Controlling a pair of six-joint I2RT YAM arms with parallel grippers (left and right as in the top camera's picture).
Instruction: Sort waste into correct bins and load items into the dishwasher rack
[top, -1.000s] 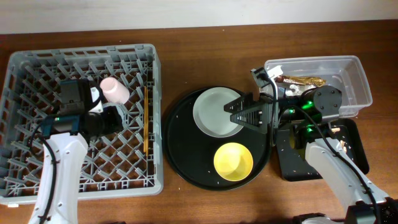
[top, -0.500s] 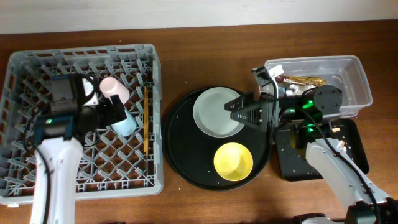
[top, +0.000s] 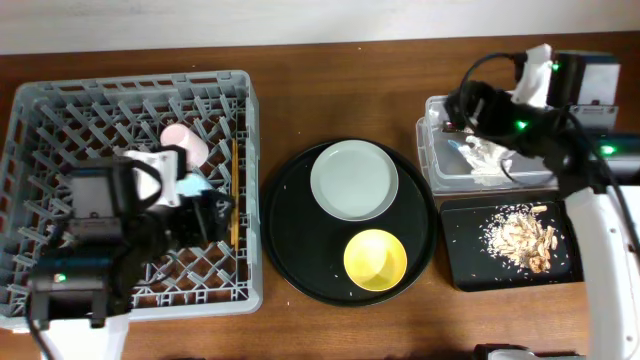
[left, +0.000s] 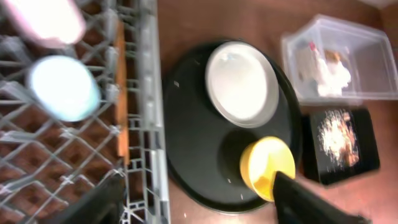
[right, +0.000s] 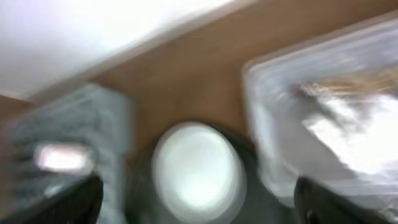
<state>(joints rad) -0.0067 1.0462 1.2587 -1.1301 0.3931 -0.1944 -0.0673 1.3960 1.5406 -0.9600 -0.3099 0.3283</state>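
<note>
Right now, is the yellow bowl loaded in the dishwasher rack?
No, the yellow bowl sits on the round black tray beside the pale plate, outside the dishwasher rack.

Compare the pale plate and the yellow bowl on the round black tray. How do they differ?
The plate is pale grey-white, while the bowl is bright yellow. The plate is wider than the bowl. The plate lies on the part of the round black tray farther from the robot, and the bowl lies on the nearer part. Both are round, upright and empty, and they sit apart from each other on the same tray.
</note>
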